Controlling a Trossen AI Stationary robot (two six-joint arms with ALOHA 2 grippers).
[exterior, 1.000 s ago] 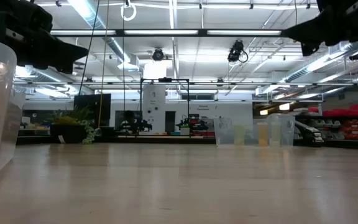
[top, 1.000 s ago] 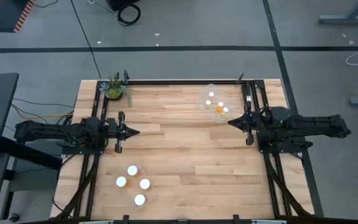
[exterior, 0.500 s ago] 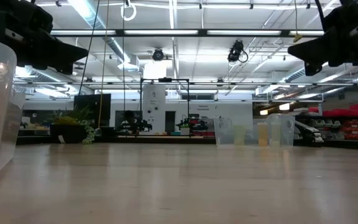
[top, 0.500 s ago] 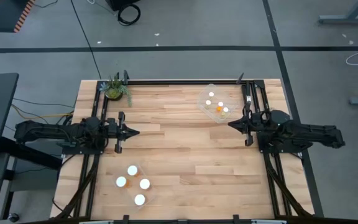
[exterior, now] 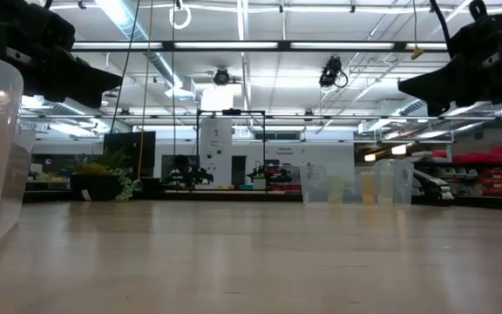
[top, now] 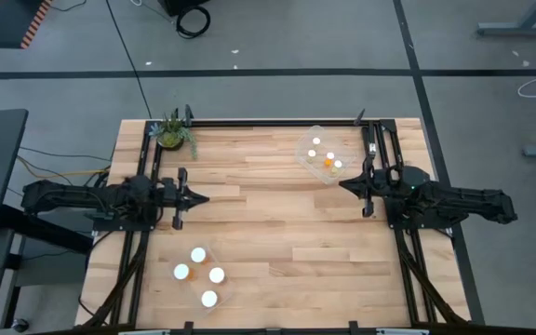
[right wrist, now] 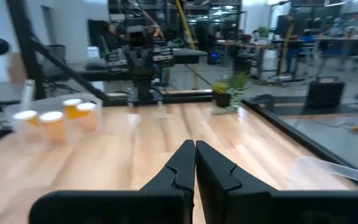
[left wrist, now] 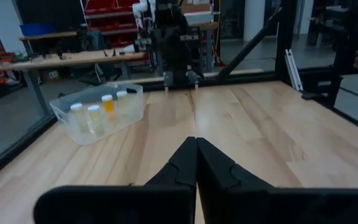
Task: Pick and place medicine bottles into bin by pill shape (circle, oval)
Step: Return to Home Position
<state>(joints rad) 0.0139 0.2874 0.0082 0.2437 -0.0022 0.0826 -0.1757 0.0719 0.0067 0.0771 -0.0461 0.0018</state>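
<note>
Greenery gives me my bearings: the small potted plant (top: 172, 130) stands at the far corner of the counter (top: 277, 233) on my left arm's side. My left tool (top: 200, 196) hovers above the wood on the plant's side, a little nearer the front edge than the plant. Its two fingers (left wrist: 182, 165) are pressed together tip to tip with nothing between them. My right tool (top: 344, 184) hangs well across the counter from the plant, facing the left tool, raised off the wood. It too is closed tight and empty, and in its own wrist view the fingers (right wrist: 179, 168) meet in a single seam. Along the same far edge as the plant, toward my right arm, sits a clear bin (top: 303, 147) just beside the right tool's tip. It holds four medicine bottles (top: 330, 156), upright with white caps; one looks deeper orange and the rest paler. Well apart from the plant, near the front edge on the plant's side, a second clear bin (top: 214, 249) holds the other four bottles (top: 197, 254), also standing cap up. Any print on the bottle labels is too small for me to read.
</note>
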